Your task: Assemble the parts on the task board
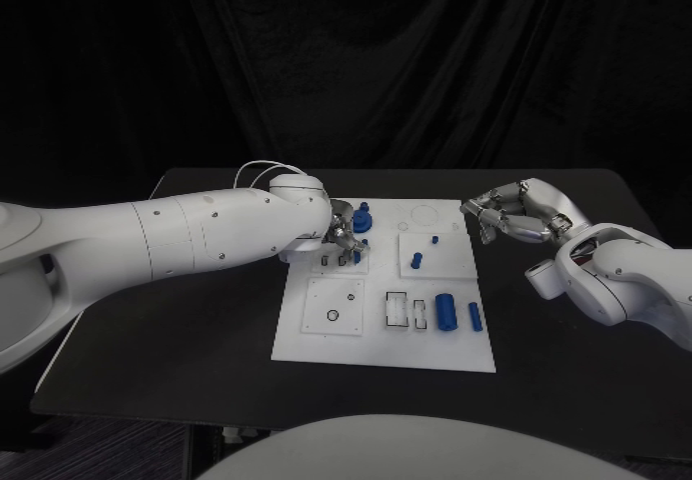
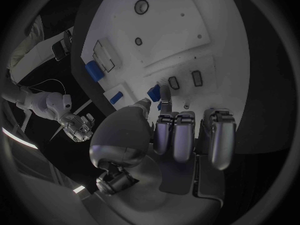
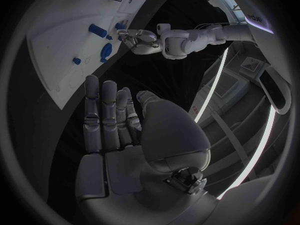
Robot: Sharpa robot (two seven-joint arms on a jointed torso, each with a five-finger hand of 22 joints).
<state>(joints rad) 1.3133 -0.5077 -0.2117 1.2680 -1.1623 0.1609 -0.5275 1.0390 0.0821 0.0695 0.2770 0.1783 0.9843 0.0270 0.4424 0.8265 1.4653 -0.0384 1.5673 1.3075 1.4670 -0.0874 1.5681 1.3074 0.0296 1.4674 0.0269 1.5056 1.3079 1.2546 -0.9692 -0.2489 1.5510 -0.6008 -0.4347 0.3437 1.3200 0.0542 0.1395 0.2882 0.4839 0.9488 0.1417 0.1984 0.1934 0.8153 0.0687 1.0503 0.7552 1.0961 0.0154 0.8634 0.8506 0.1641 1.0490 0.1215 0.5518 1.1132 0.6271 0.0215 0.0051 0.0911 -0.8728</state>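
Note:
The white task board (image 1: 387,345) lies in the middle of the black table. My left hand (image 1: 343,236) hovers over the board's far left part. Its thumb and a finger pinch a small blue part (image 2: 154,91) just above two small slots (image 2: 185,80). A blue upright part (image 1: 364,217) stands right behind that hand. My right hand (image 1: 512,215) hangs beside the board's far right corner, fingers straight and apart from the thumb, holding nothing. A large blue cylinder (image 1: 446,310) and a thinner one (image 1: 475,316) lie at the board's right.
A blue peg (image 1: 417,261) and a smaller blue piece (image 1: 434,240) stand on the far right plate. Rectangular recesses (image 1: 397,310) and a plate with a round hole (image 1: 335,306) take up the board's near half. Bare black table (image 1: 188,330) flanks the board.

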